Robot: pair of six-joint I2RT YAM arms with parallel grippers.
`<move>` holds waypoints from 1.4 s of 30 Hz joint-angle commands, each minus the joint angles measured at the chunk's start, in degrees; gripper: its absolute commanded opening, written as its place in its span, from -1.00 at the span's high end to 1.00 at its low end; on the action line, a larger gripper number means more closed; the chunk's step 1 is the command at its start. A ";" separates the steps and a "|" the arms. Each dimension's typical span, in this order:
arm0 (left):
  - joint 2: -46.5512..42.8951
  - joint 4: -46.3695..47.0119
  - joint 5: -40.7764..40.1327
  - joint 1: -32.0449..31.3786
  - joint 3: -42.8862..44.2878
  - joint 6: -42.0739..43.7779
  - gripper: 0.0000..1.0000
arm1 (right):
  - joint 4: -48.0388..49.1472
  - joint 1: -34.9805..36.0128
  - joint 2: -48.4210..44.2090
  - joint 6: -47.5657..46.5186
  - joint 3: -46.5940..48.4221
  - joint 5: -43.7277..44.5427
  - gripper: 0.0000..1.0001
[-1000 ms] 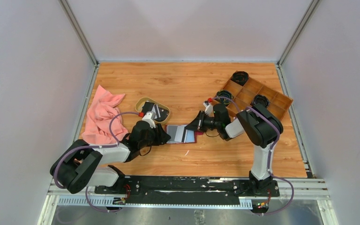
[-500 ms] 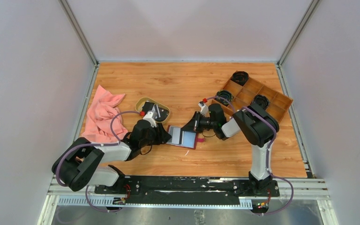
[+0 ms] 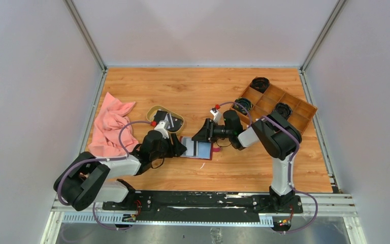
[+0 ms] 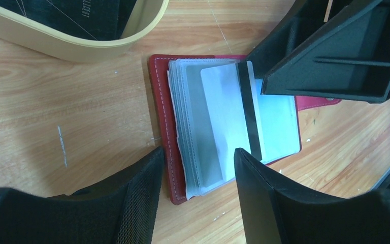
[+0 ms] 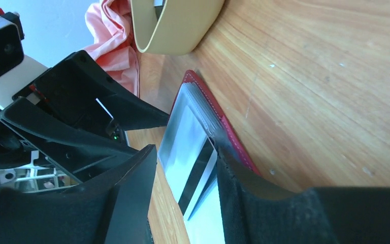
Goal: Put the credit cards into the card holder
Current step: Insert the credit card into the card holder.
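The dark red card holder (image 3: 206, 152) lies open on the table, its grey pockets (image 4: 193, 127) up. A white credit card with a black stripe (image 4: 228, 114) lies on the pockets, partly slid in. My left gripper (image 4: 198, 170) is open, its fingers straddling the holder's near edge. From the other side my right gripper (image 5: 185, 173) hangs open just over the striped card (image 5: 195, 170); nothing is pinched. More credit cards, black ones (image 3: 165, 120), rest in the oval tan dish (image 3: 179, 122).
A pink cloth (image 3: 109, 127) lies at the left next to the dish. A brown wooden compartment tray (image 3: 290, 101) with several black round parts stands at the right rear. The two grippers are close together over the holder.
My right gripper has gone from shut to open, letting go of the white card, and has moved left over the holder. The left jaws have widened a little.
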 commanded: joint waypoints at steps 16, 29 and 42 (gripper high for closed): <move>-7.39 -2.48 -0.77 -0.43 -3.91 -1.12 -0.26 | -47.04 2.69 -6.58 -34.15 17.03 5.33 -0.32; -10.73 -2.57 -4.60 -0.40 -4.71 0.28 -0.09 | -58.52 2.98 -12.79 -51.38 21.59 11.40 -0.09; -6.29 -2.56 -8.72 -0.37 -1.71 4.72 0.10 | -65.35 3.04 -8.58 -49.61 23.21 10.16 1.00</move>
